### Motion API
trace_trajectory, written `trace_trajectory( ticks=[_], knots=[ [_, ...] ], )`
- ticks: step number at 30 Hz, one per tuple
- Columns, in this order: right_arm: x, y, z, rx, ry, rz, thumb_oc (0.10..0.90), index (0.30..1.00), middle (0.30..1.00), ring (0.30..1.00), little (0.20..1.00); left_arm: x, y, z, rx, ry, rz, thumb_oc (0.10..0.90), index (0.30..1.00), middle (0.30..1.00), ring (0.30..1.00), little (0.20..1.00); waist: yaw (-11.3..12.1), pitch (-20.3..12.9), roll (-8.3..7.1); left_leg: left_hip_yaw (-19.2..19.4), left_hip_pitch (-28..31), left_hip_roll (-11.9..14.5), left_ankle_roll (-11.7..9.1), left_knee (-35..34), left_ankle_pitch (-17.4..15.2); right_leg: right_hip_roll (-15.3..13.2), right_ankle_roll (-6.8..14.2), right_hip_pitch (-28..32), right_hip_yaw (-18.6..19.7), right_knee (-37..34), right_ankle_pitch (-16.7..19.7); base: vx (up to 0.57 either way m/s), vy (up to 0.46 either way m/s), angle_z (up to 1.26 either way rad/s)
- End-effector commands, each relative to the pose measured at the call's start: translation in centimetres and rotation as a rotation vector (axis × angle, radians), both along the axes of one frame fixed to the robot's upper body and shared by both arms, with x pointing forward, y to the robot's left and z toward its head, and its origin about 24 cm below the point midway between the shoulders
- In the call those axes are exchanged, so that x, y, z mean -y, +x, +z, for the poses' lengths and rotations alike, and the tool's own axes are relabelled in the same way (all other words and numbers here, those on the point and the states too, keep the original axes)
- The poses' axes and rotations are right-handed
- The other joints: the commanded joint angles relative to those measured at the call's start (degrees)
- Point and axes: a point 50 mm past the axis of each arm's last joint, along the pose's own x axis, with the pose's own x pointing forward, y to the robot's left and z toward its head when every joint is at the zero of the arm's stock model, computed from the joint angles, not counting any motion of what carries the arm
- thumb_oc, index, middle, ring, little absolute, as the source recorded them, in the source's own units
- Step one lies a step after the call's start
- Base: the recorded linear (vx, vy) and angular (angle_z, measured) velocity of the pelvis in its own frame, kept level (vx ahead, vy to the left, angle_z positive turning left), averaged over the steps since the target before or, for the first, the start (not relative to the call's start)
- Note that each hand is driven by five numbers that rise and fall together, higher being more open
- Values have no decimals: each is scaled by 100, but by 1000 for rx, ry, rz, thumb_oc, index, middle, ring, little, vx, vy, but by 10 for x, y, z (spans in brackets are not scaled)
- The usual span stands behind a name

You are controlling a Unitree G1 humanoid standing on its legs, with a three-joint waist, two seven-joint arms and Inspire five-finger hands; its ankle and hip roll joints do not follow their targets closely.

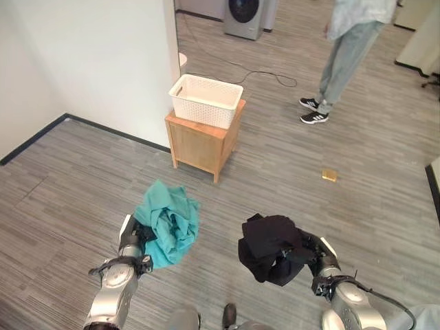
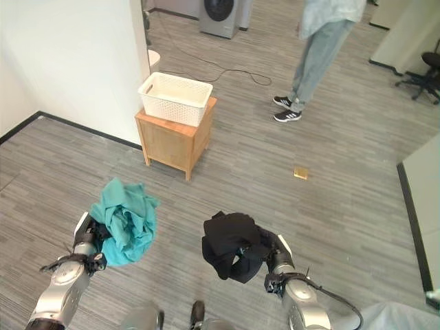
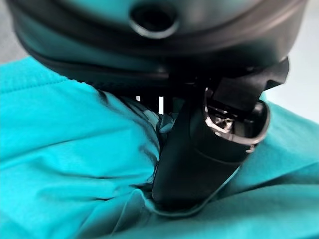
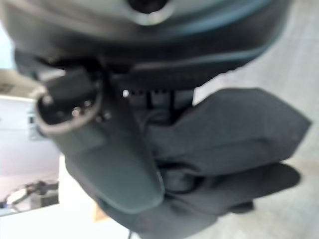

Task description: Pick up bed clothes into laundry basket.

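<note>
Carry step. Left robot hand [image 1: 130,242] clamped on teal cloth [image 1: 168,223], lower left of frame; right robot hand [image 1: 317,256] clamped on black cloth [image 1: 269,247], lower centre. Empty white basket [image 1: 205,100] on wooden table [image 1: 201,142], upper centre, well apart. Next probably: walk closer, lift, drop both in.

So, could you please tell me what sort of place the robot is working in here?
Probably a home-style laundry area or test room: a front-loading washing machine stands at the far end of the grey wood-look plank floor, and a white perforated plastic laundry basket sits on a small wooden cabinet beside a white wall.
</note>
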Motion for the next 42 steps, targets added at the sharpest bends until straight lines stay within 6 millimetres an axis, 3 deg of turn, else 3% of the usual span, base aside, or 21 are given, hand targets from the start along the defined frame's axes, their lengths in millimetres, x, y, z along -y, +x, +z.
trace_trajectory(
  ticks=[1,3,5,8,9,10,11,12,14,18,19,20,21,22,23,25,29,30,33,37,42],
  knots=[
    [-6,35,72,385,30,65,400,300,300,300,300,-2,18,60,305,60,-75,400,300,300,300,300,379,-380,128,594,402,87,-47,-4229,1483,-409,902,609,129,-81,-156,977,109,-43],
    [-17,41,76,403,10,116,400,300,300,300,300,-2,15,55,286,55,-67,400,300,300,300,300,616,-535,256,542,497,-38,-85,-5414,1718,-292,934,948,223,-147,-307,654,97,-16],
    [-28,51,83,425,-3,164,400,300,300,300,300,-8,10,55,283,71,-46,400,300,300,300,300,789,-651,250,677,495,-91,-187,-5908,1926,-349,958,1423,296,-160,-575,760,136,-25],
    [-42,55,85,425,8,214,400,300,300,300,300,-15,5,57,280,91,-31,400,300,300,300,300,885,-768,122,978,606,-23,-61,-5535,1908,-591,1130,1531,328,182,-484,609,167,-61],
    [-49,53,85,437,31,235,400,300,300,300,300,-13,7,58,284,100,-41,400,300,300,300,300,885,-830,20,1061,637,-92,51,-5439,1915,-780,1307,1399,280,796,-59,564,306,-62],
    [-56,51,80,424,4,267,400,300,300,300,300,-12,8,61,286,139,-66,400,300,300,300,300,935,-887,-50,979,755,-247,311,-5119,1632,-1069,1687,937,272,2422,1324,735,453,-29],
    [-57,52,80,420,0,266,400,300,300,300,300,-11,10,63,288,141,-74,400,300,300,300,300,869,-836,58,975,1038,-283,424,-5093,1413,-1212,1752,614,208,3216,1819,748,487,-13],
    [-61,51,79,418,14,274,400,300,300,300,300,-9,14,66,295,148,-82,400,300,300,300,300,694,-716,182,867,1430,-261,482,-5210,1339,-1148,1686,164,262,3861,1931,530,353,8],
    [-65,51,77,407,1,298,400,300,300,300,300,-9,19,71,310,181,-85,400,300,300,300,300,501,-612,370,646,1952,-223,566,-5551,1265,-1005,1474,-607,196,4281,1373,515,219,16],
    [-57,50,80,407,-28,296,400,300,300,300,300,-4,24,80,353,172,-107,400,300,300,300,300,178,-525,438,225,2580,-156,484,-5846,1170,-1074,1337,-1305,-157,3231,911,422,-11,76],
    [-54,51,82,414,-40,291,400,300,300,300,300,0,27,82,362,168,-124,400,300,300,300,300,140,-512,378,135,2643,-197,439,-5850,1116,-1069,1342,-1422,-136,2664,939,390,-157,87],
    [-48,52,88,432,-64,286,400,300,300,300,300,7,31,83,370,166,-153,400,300,300,300,300,15,-480,231,-95,2816,-290,337,-5863,909,-985,1379,-1298,-40,1193,870,484,-213,88],
    [-46,53,92,444,-83,280,400,300,300,300,300,10,33,83,370,166,-165,400,300,300,300,300,-13,-440,177,-232,2853,-300,298,-5830,826,-899,1426,-1048,62,510,914,411,-212,76],
    [-40,53,97,459,-127,280,400,300,300,300,300,14,37,85,373,198,-176,400,300,300,300,300,15,-386,112,-368,2820,-322,263,-5822,808,-816,1449,-801,310,426,779,197,-186,115],
    [-35,55,103,469,-159,276,400,300,300,300,300,15,34,86,375,208,-195,400,300,300,300,300,96,-415,30,-349,2823,-351,276,-5821,812,-849,1577,-742,312,447,1146,260,-193,141],
    [-42,66,131,583,-145,313,400,300,300,300,300,26,32,81,389,104,-213,400,300,300,300,300,322,-651,-13,-388,2768,-262,209,-5771,704,-817,1402,-358,56,-1,611,279,-164,71],
    [-44,81,164,689,-235,338,400,300,300,300,300,32,28,73,363,50,-234,400,300,300,300,300,355,-752,-23,-495,2774,-225,128,-5797,694,-750,1363,-189,-46,-190,590,138,-74,6],
    [-41,88,201,803,-404,378,400,300,300,300,300,35,24,67,340,33,-257,400,300,300,300,300,391,-780,-55,-587,2795,-185,74,-5840,678,-705,1318,-171,-66,-157,515,170,-112,14],
    [-33,98,251,926,-727,358,400,300,300,300,300,36,17,62,327,-2,-285,400,300,300,300,300,414,-790,-74,-697,2830,-142,42,-5856,652,-667,1283,-131,-128,-157,448,118,-91,29],
    [-27,117,279,929,-886,310,400,300,300,300,300,34,11,54,292,-14,-282,400,300,300,300,300,474,-808,-109,-775,2851,-114,4,-5895,706,-642,1264,-76,-201,-174,441,77,-59,-5],
    [-13,149,324,786,-1425,229,400,300,300,300,300,27,0,47,236,-4,-300,400,300,300,300,300,595,-795,-158,-851,2848,-45,-46,-6002,775,-586,1244,-40,-245,-284,474,58,-54,4]
  ],
)
